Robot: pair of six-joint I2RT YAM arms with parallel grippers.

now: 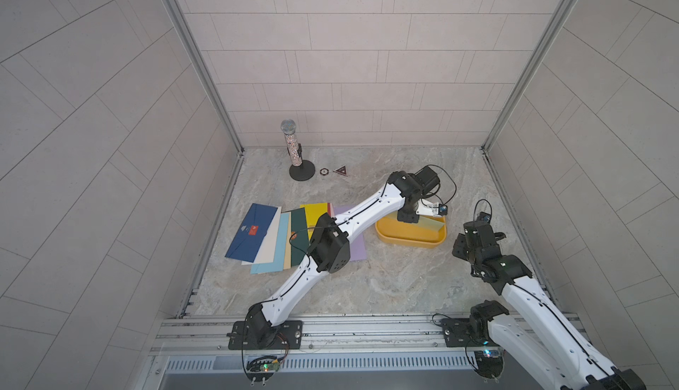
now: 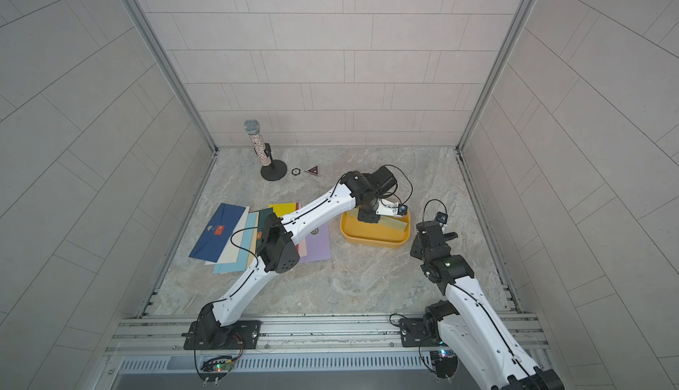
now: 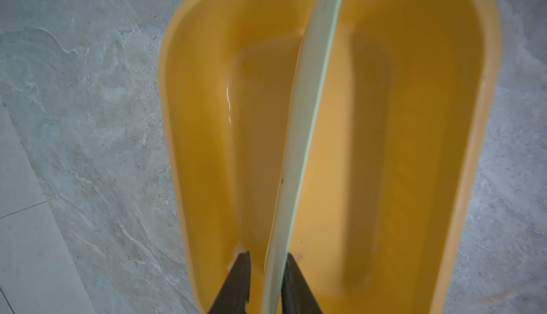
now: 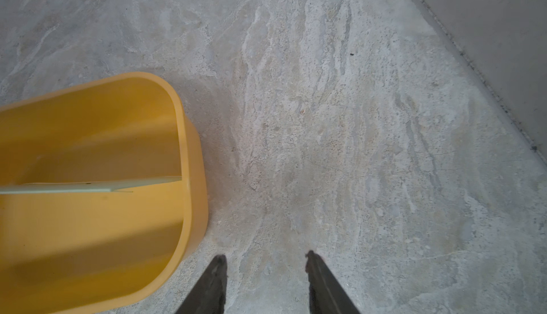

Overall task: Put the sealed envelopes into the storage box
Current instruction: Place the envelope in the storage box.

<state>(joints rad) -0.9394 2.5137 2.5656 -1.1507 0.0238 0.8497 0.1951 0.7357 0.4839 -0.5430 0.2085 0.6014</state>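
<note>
The mustard-yellow storage box [image 1: 411, 243] [image 2: 371, 241] stands on the stone table right of centre. A light green sealed envelope [image 3: 310, 105] [image 1: 431, 222] stands on edge inside it, leaning along its length. My left gripper [image 3: 268, 254] is over the box's near end with the envelope between its jaws. They are open: one finger touches the paper, the other stands apart from it. Several more sealed envelopes lie fanned at the left: navy [image 1: 251, 233], cream [image 1: 270, 239], dark green [image 1: 298, 237], yellow [image 1: 318, 215], lilac [image 1: 356, 248]. My right gripper [image 4: 265, 256] is open and empty, just right of the box [image 4: 189, 149].
A glittery microphone on a black stand [image 1: 294, 153] is at the back left, with a round badge [image 1: 323, 172] and a triangular badge [image 1: 340, 171] beside it. My left arm crosses over the envelope fan. Walls enclose the table on three sides.
</note>
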